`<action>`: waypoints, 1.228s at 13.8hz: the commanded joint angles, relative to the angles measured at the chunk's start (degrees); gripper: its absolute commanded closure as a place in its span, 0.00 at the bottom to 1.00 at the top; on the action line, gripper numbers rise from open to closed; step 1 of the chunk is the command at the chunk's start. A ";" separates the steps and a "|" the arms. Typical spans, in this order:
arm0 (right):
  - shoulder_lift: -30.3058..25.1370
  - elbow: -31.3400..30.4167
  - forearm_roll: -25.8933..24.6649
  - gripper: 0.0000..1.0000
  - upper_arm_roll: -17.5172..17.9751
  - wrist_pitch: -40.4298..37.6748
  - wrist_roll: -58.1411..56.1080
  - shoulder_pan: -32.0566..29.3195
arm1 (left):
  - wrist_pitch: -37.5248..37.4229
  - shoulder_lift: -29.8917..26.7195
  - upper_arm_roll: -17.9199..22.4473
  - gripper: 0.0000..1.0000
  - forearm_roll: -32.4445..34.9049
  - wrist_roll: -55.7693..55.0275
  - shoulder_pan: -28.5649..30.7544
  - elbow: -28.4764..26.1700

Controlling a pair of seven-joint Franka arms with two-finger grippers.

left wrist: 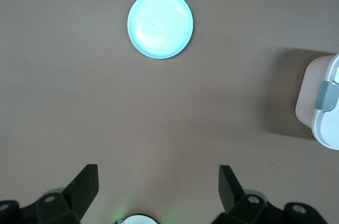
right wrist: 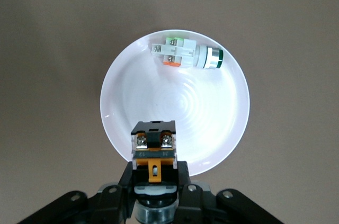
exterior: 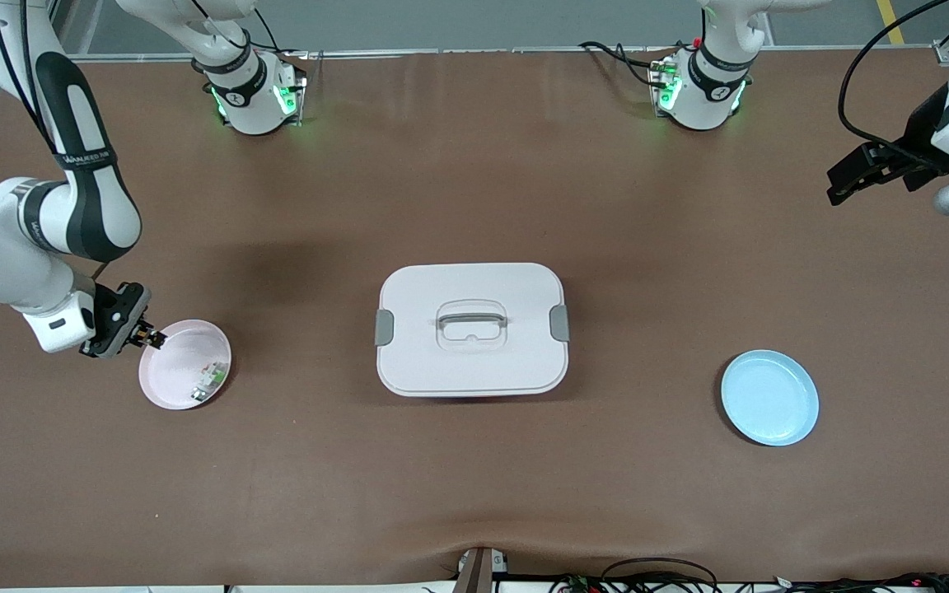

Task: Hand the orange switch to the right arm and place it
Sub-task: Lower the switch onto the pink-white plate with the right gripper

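Your right gripper is clenched on the orange switch, holding it just over the rim of the pink plate at the right arm's end of the tabletop. A white-and-green part lies in that plate, apart from the switch. Your left gripper waits up high w/ fingers released & spread wide, nothing btwn them, over bare tabletop near the blue plate. A white lidded box sits mid-tabletop btwn the two plates.
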 commanded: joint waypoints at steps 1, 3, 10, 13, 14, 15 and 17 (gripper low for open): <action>4.61 4.53 1.45 1.00 0.97 -1.78 -1.45 -1.41 | -0.48 -0.93 0.45 0.00 1.02 0.35 -0.40 -0.62; 6.29 6.03 1.46 1.00 1.06 -1.78 -1.62 -1.84 | -0.57 -1.02 0.45 0.00 1.02 0.53 -0.31 -0.62; 11.83 8.68 6.11 1.00 1.23 -1.43 -2.59 -1.93 | -0.48 -1.02 0.89 0.00 1.02 0.61 -0.31 -0.44; 13.32 9.12 6.46 1.00 1.32 -1.17 -2.59 -1.85 | -0.31 -1.02 0.89 0.00 1.02 0.61 -0.31 -0.44; 13.68 9.38 6.73 1.00 1.32 -1.17 -2.59 -1.76 | -0.31 -1.02 0.89 0.00 1.02 0.61 -0.31 -0.36; 14.46 9.73 6.99 1.00 1.32 -1.17 -2.59 -1.67 | -0.31 -1.02 0.89 0.00 1.02 0.61 -0.31 -0.36; 14.91 9.73 8.04 1.00 1.32 -1.08 -2.68 -1.41 | -0.13 -0.85 0.89 0.00 0.93 0.61 -0.31 -0.36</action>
